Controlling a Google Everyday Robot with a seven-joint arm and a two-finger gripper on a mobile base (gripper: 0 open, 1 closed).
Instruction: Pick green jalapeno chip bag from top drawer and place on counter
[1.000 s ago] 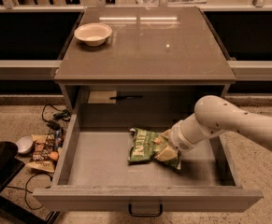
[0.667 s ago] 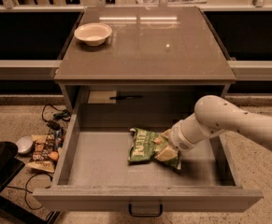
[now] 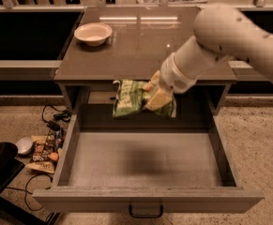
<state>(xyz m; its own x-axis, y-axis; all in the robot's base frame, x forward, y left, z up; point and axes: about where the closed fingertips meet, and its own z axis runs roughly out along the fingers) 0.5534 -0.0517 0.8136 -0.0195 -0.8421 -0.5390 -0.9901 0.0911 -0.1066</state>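
My gripper (image 3: 155,93) is shut on the green jalapeno chip bag (image 3: 129,97) and holds it in the air above the back of the top drawer (image 3: 145,161), level with the front edge of the counter (image 3: 140,41). The bag hangs to the left of the gripper, its white lettering facing the camera. The drawer is pulled fully out and its flat floor is bare. Its dark handle (image 3: 145,212) shows on the front panel. My white arm reaches in from the upper right.
A pale bowl (image 3: 93,33) stands at the counter's back left. On the floor left of the drawer lie dark snack packets (image 3: 44,149), cables and a round white object. A dark object sits at the lower left edge.
My gripper has lifted the chip bag from the drawer floor up to counter-edge height. The drawer floor is now bare.
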